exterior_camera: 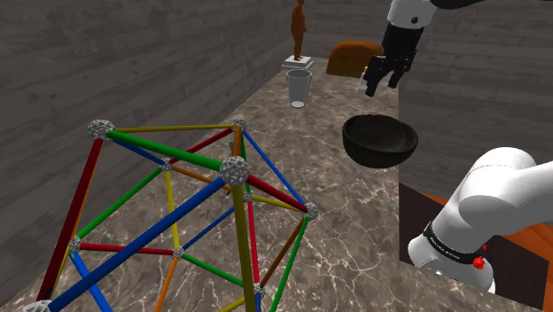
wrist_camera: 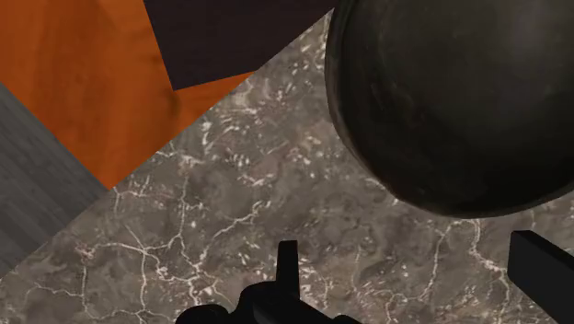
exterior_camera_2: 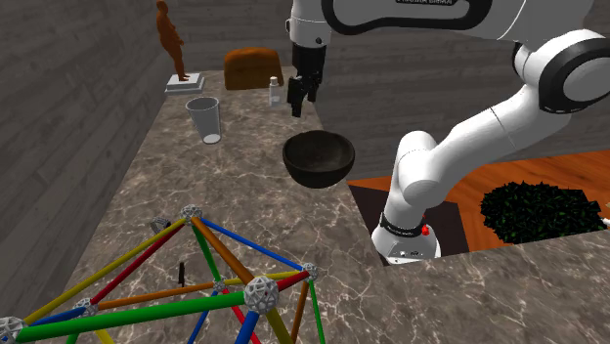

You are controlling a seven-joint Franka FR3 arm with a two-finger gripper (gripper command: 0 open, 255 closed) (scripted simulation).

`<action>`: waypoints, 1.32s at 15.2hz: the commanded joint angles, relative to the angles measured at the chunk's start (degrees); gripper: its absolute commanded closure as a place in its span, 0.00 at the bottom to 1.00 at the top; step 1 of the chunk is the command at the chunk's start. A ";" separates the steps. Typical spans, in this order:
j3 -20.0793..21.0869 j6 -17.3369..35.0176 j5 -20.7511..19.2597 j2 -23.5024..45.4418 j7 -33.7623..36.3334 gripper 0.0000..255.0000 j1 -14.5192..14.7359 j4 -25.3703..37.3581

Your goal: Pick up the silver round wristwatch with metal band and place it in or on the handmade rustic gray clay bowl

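Note:
A dark grey round bowl (exterior_camera: pixel 381 140) stands on the marble counter near its edge by the stand; it is also in the second exterior view as the bowl (exterior_camera_2: pixel 319 158). My black gripper (exterior_camera: pixel 379 89) hangs above the counter just behind the bowl's far rim, pointing down. The second exterior view has the gripper (exterior_camera_2: pixel 303 106) between the bowl and a small bottle. In the wrist view the gripper (wrist_camera: pixel 414 258) is open, with bare marble between its fingers and the bowl (wrist_camera: pixel 451 101) beyond the fingertips.
A large frame of coloured rods (exterior_camera: pixel 177 213) takes up the near end of the counter, with a small dark upright thing (exterior_camera_2: pixel 181 272) under it. At the far end stand a clear cup (exterior_camera: pixel 299 89), a brown figurine (exterior_camera: pixel 299 31), a loaf (exterior_camera: pixel 354 58) and a small bottle (exterior_camera_2: pixel 275 93). Orange floor (wrist_camera: pixel 83 83) lies past the counter edge.

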 commanded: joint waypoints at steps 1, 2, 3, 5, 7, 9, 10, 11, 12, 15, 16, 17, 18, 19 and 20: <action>0.00 0.00 0.00 0.00 0.00 0.00 0.00 0.00; 1.01 0.53 0.64 1.54 1.09 0.00 0.39 0.57; 2.00 1.04 1.26 3.13 2.16 0.00 0.77 1.21; 3.93 2.02 2.38 6.43 4.27 0.00 1.48 2.69; 5.81 2.93 3.34 9.89 6.35 0.00 2.11 4.44; 7.64 3.73 4.14 13.49 8.40 0.00 2.67 6.44; 8.53 4.09 4.47 15.34 9.43 0.00 2.93 7.54; 9.40 4.41 4.75 17.22 10.45 0.00 3.19 8.71; 10.27 4.71 4.99 19.13 11.47 0.00 3.43 9.94; 12.74 5.38 5.37 25.05 14.57 0.00 4.14 14.03; 13.55 5.52 5.39 27.09 15.60 0.00 4.36 15.53; 14.32 5.63 5.36 29.15 16.65 0.00 4.60 17.09; 15.08 5.69 5.27 31.25 17.70 0.00 4.84 18.73; 15.82 5.70 5.13 33.37 18.76 0.00 5.10 20.44; 16.52 5.66 4.92 35.54 19.82 0.00 5.38 22.22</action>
